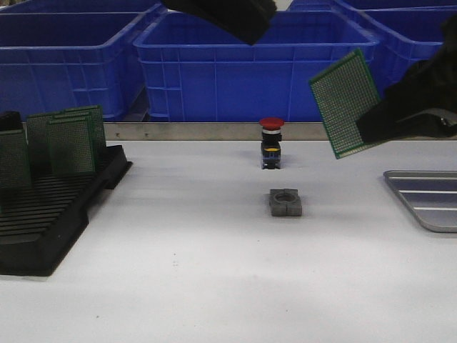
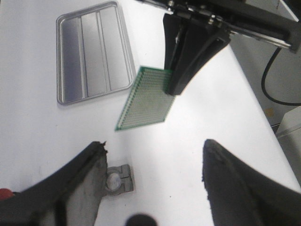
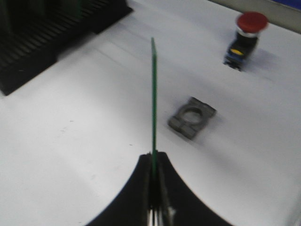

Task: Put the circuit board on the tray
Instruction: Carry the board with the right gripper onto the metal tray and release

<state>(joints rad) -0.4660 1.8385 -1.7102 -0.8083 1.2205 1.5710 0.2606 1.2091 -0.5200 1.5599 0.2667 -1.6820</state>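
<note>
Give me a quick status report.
Right gripper shut on circuit board, held airborne. Left gripper open, holding nothing. Tray bare, board not over it yet. Nothing in the way.

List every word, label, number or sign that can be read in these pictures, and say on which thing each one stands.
No text can be read in any view.
Button: a yellow band under the red cap, too blurred to tell whether it carries writing.
Held board: only a grid of dots, no print visible.
Tray, bins, rack, grey clamp: no markings visible.
</note>
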